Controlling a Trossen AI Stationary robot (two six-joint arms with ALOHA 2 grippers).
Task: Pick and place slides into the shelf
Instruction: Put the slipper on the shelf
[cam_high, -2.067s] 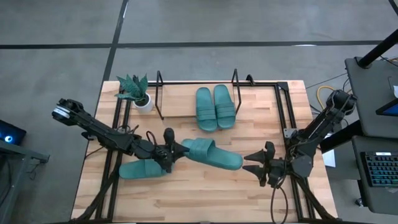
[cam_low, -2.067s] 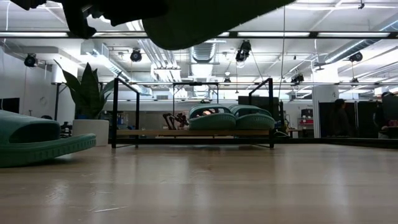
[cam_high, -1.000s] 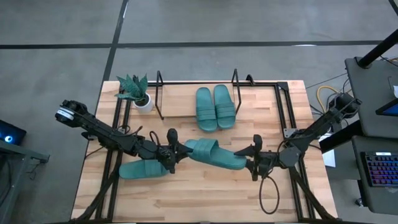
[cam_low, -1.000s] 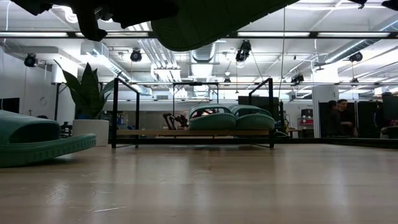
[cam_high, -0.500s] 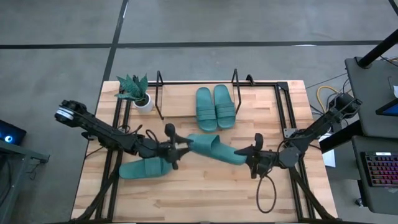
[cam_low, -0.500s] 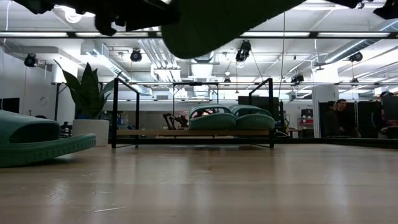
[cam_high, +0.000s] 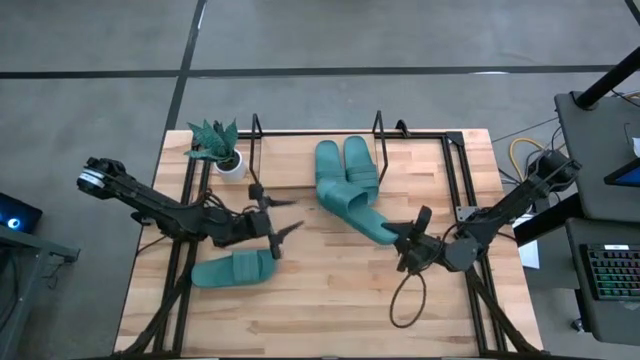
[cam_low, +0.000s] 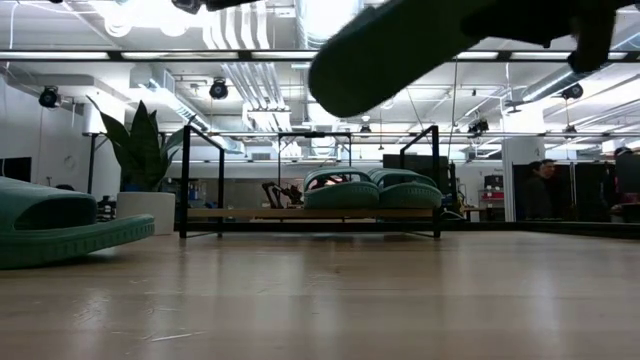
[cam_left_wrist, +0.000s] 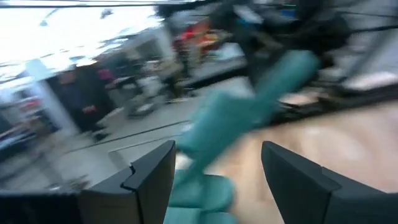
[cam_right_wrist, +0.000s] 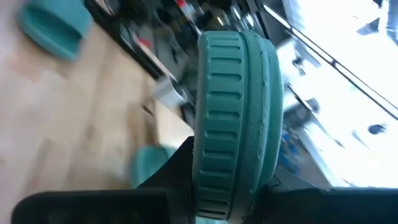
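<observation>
One teal slide (cam_high: 348, 198) hangs in the air, slanting from my right gripper (cam_high: 398, 240), which is shut on it, toward the shelf (cam_high: 290, 168) at the far edge. It shows as a dark shape high in the low view (cam_low: 400, 45). Two more slides (cam_high: 360, 165) lie side by side on the shelf's board. Another slide (cam_high: 232, 270) lies flat on the table at the near left. My left gripper (cam_high: 283, 214) stands open left of the held slide, with nothing between its fingers (cam_left_wrist: 149, 180). My right gripper pinches the slide's near right end (cam_right_wrist: 233, 180) between its two fingers, which come about level from the table's right side. The slide is lifted clear of the table. Its free end (cam_high: 326, 158) reaches over the slides on the shelf.
A small potted plant (cam_high: 220, 148) stands at the far left beside the shelf's black wire frame (cam_high: 256, 150). A black cable loop (cam_high: 405, 305) lies under the right arm. Bare wood shows along the near edge. People stand in the room beyond the table (cam_low: 545, 190).
My left gripper has opened, let go of the slide's left end, risen and moved a little toward the table's far edge. My right gripper has shut on the slide's right end and swung its free end from pointing left to pointing at the shelf.
</observation>
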